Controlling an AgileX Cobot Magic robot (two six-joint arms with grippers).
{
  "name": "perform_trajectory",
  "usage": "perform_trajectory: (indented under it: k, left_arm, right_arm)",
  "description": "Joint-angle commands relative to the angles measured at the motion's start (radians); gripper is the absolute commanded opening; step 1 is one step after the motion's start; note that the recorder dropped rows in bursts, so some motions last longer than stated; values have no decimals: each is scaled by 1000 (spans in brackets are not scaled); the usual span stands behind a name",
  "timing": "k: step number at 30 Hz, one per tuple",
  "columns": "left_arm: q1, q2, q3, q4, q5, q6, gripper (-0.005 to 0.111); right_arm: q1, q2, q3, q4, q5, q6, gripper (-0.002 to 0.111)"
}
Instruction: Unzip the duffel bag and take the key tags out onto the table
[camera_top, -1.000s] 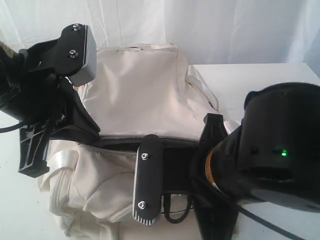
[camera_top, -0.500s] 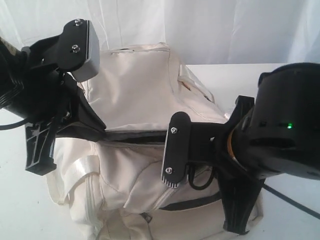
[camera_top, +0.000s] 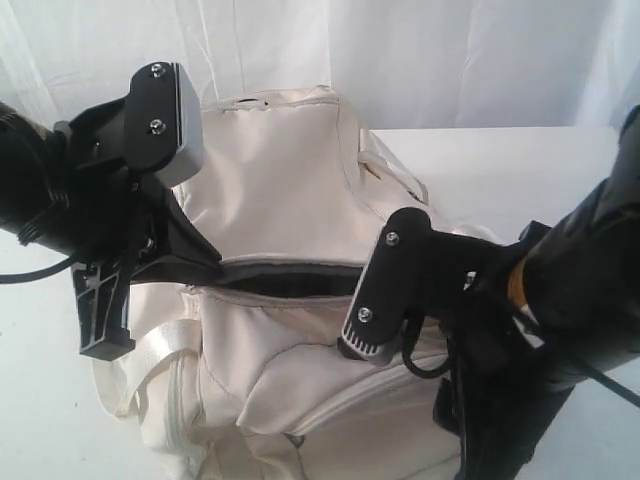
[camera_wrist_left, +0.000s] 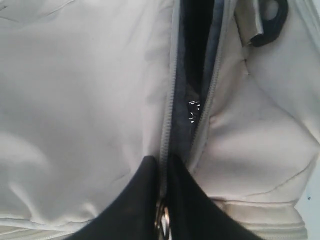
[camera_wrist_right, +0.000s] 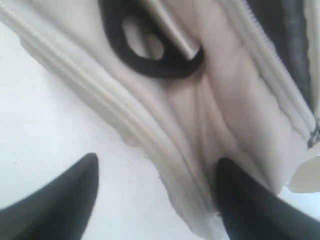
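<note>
The cream duffel bag (camera_top: 280, 190) lies on the white table (camera_top: 520, 170), its top zip partly open on dark lining (camera_top: 290, 282). My left gripper (camera_wrist_left: 161, 162) is shut on the metal zipper pull (camera_wrist_left: 162, 220) at the end of the zip track (camera_wrist_left: 167, 115). A small metal glint (camera_wrist_left: 192, 110) shows inside the dark opening; I cannot tell what it is. The key tags are hidden. My right gripper (camera_wrist_right: 157, 162) is open, one finger over bare table, the other finger (camera_wrist_right: 245, 200) against the bag's piped edge (camera_wrist_right: 150, 135).
A black plastic D-ring (camera_wrist_right: 150, 55) on a webbing strap sits near the right gripper, and another D-ring (camera_wrist_left: 270, 17) lies beside the opening. A white curtain (camera_top: 450, 50) hangs behind the table. Bare tabletop stretches to the back right.
The right arm has swung right and up along the bag. The zip opening now shows as a longer dark slit. The left arm has held its grip, shifting slightly.
</note>
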Motion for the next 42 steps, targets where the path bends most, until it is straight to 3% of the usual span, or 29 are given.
perform_trajectory:
  k: [1, 8, 14, 20, 26, 33, 42]
  left_arm:
    - [4, -13, 9, -61, 6, 66, 0]
    - [4, -13, 9, -64, 46, 75, 0]
    - [4, -36, 9, -64, 50, 85, 0]
    - [4, -71, 9, -64, 52, 87, 0]
    - [4, -71, 9, -64, 52, 87, 0]
    - [4, -71, 9, -58, 48, 87, 0]
    - [4, -71, 10, -18, 48, 79, 0]
  right_arm:
    - [-9, -96, -37, 56, -99, -64, 73]
    - [-9, -119, -43, 118, -508, -347, 73]
    - [-9, 28, -43, 127, -554, -476, 73]
    - [-9, 129, -43, 125, -610, -484, 70]
    - [-9, 139, -43, 125, -630, -482, 41]
    - [-9, 141, -43, 125, -486, -476, 0]
    - [-9, 146, -42, 101, -400, -413, 0]
